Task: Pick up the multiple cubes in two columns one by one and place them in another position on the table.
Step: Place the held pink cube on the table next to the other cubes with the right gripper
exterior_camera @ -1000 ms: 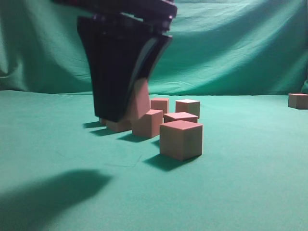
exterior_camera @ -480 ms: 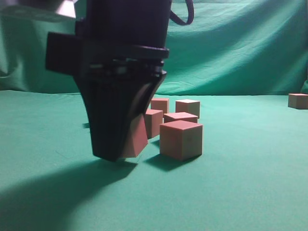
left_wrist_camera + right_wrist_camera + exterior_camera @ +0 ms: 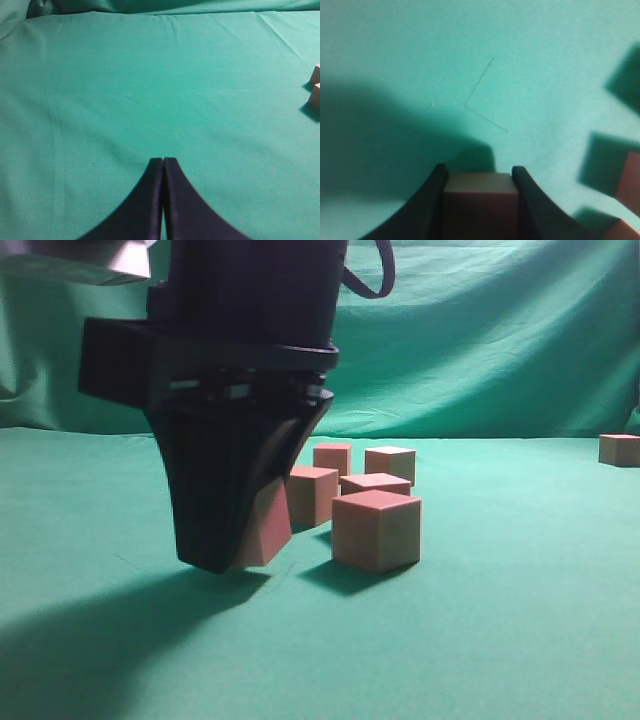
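low over the bare surface [image 3: 520, 640], left of the cubes [image 3: 376, 528], our right gripper [image 3: 232, 558] has carried its cube [image 3: 266, 530] down from the columns; jaws partly open, clamped on it. left gripper [image 3: 163, 161] closed, empty. release seems next.

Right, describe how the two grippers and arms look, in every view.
The right gripper is glossy black, its fingers broad at the top and tapering to narrow tips. Above them sits a black ringed wrist with a boxy block on its left side, a black cable loop and a pale grey part at the top edge. The left gripper shows two black, curved, pointed fingers. No markings visible.
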